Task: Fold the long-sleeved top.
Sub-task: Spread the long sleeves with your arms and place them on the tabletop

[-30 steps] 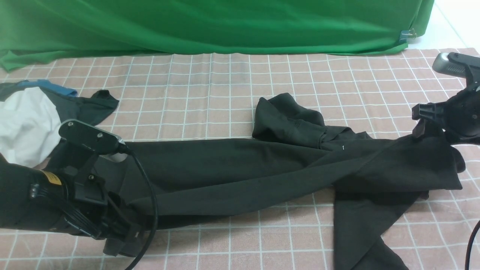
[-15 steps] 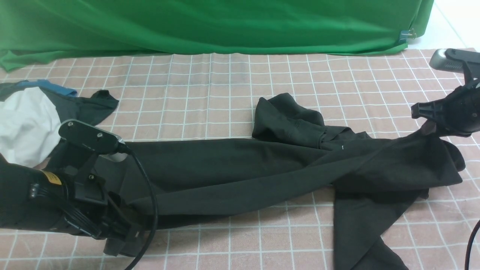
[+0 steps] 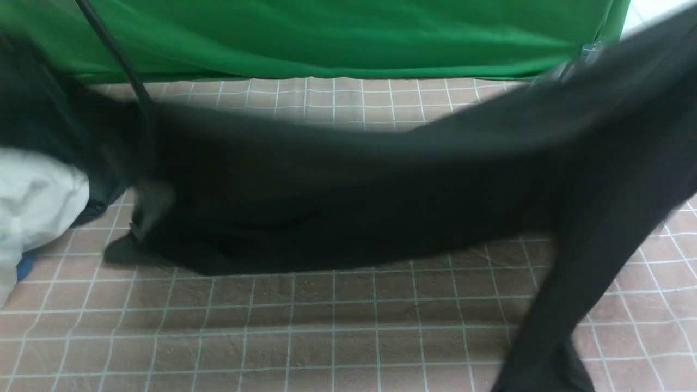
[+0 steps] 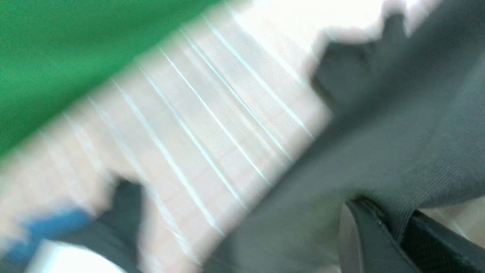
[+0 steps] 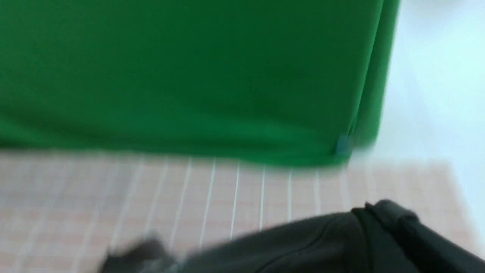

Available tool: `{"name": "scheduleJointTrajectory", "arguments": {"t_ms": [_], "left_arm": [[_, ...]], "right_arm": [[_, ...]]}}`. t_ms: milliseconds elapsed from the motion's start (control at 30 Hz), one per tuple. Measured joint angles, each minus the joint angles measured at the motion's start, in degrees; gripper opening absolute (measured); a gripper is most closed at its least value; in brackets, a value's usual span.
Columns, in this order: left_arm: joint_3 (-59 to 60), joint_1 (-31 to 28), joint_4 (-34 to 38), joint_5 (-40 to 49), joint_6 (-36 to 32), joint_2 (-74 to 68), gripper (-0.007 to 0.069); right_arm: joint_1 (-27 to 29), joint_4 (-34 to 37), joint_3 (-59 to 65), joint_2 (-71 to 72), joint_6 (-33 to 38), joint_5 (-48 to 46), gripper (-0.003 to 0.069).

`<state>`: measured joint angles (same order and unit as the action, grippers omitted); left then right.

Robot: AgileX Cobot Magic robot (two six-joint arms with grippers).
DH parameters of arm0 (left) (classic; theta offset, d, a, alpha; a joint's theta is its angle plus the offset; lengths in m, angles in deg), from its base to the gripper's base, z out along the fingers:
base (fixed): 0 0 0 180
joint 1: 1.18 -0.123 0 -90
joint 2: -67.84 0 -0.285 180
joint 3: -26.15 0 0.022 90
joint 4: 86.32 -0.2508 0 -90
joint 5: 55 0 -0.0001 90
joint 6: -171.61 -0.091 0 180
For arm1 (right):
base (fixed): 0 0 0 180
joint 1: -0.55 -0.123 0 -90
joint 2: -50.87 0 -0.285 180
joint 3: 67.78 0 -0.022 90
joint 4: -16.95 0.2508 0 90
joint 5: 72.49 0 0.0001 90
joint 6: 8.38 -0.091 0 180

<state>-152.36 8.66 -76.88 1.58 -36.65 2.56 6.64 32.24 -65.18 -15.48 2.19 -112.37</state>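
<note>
Front view, mid-lift: the long-sleeved top (image 3: 337, 179) hangs stretched in the air above the checked tablecloth (image 3: 326, 326). It is slung from high on the robot's left to higher on its right. Its low fold hangs clear of the cloth, near the left, and one sleeve (image 3: 550, 326) trails down toward the near edge on the right.

In its own wrist view, the left gripper (image 4: 398, 227) is clamped on a ribbed edge of the top, with fabric pinched between its fingers. The right gripper's jaws cannot be made out behind bunched black cloth in its wrist view. They are closed, and the taut rise of the garment toward that side suggests they hold it.

The risks lie in the loose parts:
- **Slipping:** blur across all three views points to speed, and a narrow pinch on soft knit could slip under such a pull and drop one end.
- **Trapped sleeve:** the hanging sleeve could land beneath the body when the garment is laid down, spoiling the fold.
- **Dragging:** the low fold hangs just beside the white garment (image 3: 32, 201) and could drag it along.
- **Snagging:** a cable (image 3: 109, 49) crosses the lifted cloth on the left, in front of the green backdrop (image 3: 326, 38), and might snag.

The top is plain black, limp and heavy-draping. It shows grey with fine ribbing up close in the left wrist view. Neither the neck nor a label can be picked out through the blur.
</note>
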Motion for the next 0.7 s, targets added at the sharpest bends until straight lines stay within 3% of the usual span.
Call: {"name": "scheduleJointTrajectory", "arguments": {"t_ms": [267,400,700], "left_arm": [[-38.26,0.00,-9.44,5.78,-0.48,-6.18,0.0035],[-50.76,0.00,-11.78,9.01,-0.87,-9.12,0.0035],[-52.76,0.00,-13.02,10.61,-6.01,-10.44,0.0035]], "right_arm": [[0.18,-1.67,-27.32,1.85,0.18,-10.95,0.0037],[0.18,-2.57,-37.72,0.45,0.73,-15.16,0.0037],[0.18,-5.18,-49.47,-1.33,1.04,-19.22,0.0037]]}}
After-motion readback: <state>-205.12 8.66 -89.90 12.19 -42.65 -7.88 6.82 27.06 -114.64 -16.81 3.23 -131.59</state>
